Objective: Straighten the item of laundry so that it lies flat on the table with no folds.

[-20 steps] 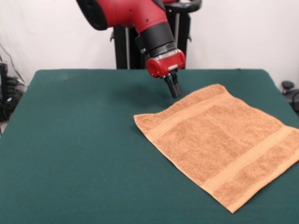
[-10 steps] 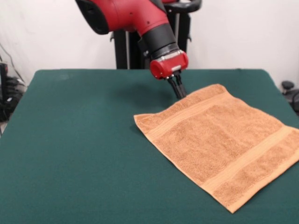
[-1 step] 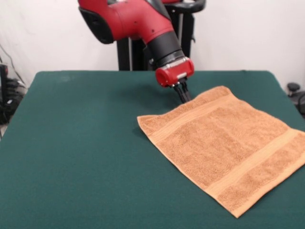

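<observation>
We see the gripper come down at a slant from the red and black arm, and its dark tips stand close together at the far edge of the towel. The jaws look nearly shut, one against the other, but we cannot tell if they pinch the cloth or only touch its border, because the tips meet the towel edge exactly where they end. The towel lies spread on the table, and almost all of it is on the near side of the jaws and reaches away to the picture's right. One corner is just beside the jaws, toward the right and a little farther back; another corner points to the left, near and below the tips. The cloth seems flat, and we find no fold in it. Two woven bands cross it: one passes just below the jaws, the other runs well apart from them, near the opposite edge. The right corner of the towel goes to the border of the picture. We find no container on the table, only the towel. The green cloth to the left of the jaws is bare.
</observation>
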Tool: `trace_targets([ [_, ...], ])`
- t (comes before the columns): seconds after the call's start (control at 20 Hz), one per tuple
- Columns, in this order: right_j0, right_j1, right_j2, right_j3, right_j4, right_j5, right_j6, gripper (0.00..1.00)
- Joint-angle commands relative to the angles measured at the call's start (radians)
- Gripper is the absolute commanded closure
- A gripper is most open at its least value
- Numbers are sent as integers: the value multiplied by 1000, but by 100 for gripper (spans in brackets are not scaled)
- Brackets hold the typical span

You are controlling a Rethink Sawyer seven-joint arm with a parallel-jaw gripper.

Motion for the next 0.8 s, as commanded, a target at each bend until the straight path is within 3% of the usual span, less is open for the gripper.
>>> trace_targets([
  [0.05, 61, 62, 6, -160, 75, -35, 53, 100],
  [0.4, 59, 97, 1, -186, 71, -70, 38, 100],
  [0.8, 81, 44, -17, -151, 72, -26, 77, 100],
])
